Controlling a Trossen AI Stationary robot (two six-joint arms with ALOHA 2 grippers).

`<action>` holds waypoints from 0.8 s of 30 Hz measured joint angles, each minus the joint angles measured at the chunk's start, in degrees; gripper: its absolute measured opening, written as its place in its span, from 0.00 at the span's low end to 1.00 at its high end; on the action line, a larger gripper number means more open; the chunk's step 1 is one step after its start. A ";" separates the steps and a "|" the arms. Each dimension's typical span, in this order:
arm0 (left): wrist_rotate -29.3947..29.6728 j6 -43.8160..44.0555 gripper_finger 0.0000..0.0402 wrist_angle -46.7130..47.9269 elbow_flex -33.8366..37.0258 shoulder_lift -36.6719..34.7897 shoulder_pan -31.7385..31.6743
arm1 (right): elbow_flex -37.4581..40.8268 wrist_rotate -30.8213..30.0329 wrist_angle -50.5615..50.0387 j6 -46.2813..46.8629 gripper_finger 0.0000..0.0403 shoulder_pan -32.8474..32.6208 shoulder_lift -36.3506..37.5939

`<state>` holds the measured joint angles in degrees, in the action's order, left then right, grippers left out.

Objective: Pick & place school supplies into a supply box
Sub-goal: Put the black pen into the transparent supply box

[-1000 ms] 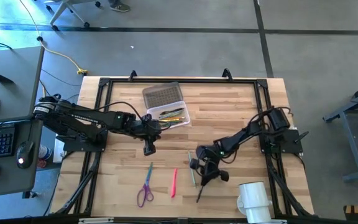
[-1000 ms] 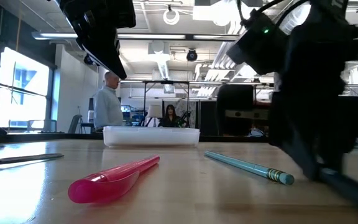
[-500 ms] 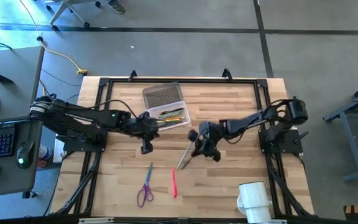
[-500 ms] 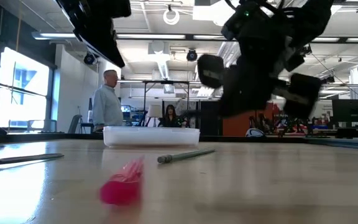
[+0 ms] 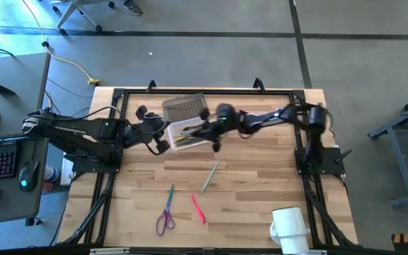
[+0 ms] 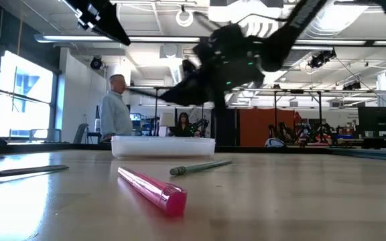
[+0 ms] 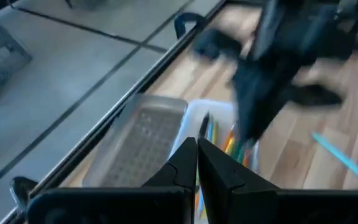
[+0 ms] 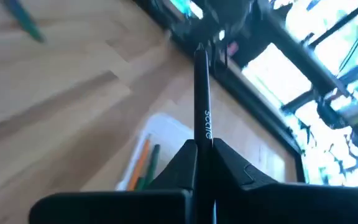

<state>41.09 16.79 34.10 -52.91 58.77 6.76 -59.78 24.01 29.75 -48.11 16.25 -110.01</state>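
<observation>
Over the box (image 5: pixel 192 132), right gripper (image 8: pixel 202 144) clamped on a black pen (image 8: pixel 202 102); left gripper (image 7: pixel 197 144) shut, empty, beside it. Several pencils already inside. Left on the table: scissors (image 5: pixel 166 211), pink pen (image 5: pixel 197 208), green pencil (image 5: pixel 210 176).

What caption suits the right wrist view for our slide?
Right hand shut on a black pen, carried above the clear supply box holding pencils.
</observation>
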 joint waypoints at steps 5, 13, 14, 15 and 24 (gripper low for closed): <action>-0.53 2.36 0.13 0.38 0.05 0.15 -0.02 | -14.84 -12.63 -20.25 2.45 0.05 0.01 -9.06; -4.13 4.49 0.13 0.67 0.00 0.58 0.00 | -24.03 -15.65 -35.53 5.87 0.08 0.55 -14.00; -4.14 4.51 0.13 0.88 0.00 0.58 0.00 | -24.29 -15.65 -35.57 6.01 0.08 0.47 -13.98; -4.12 4.51 0.13 0.84 0.00 0.62 -0.02 | -24.60 -15.65 -35.52 6.08 0.08 0.36 -13.95; -4.17 4.73 0.13 1.29 0.03 0.62 0.00 | -26.67 -20.22 -37.63 4.36 0.21 -1.77 -13.63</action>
<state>36.92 21.52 35.39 -52.88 59.40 6.76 -86.45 3.79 -7.88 -43.75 14.48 -123.63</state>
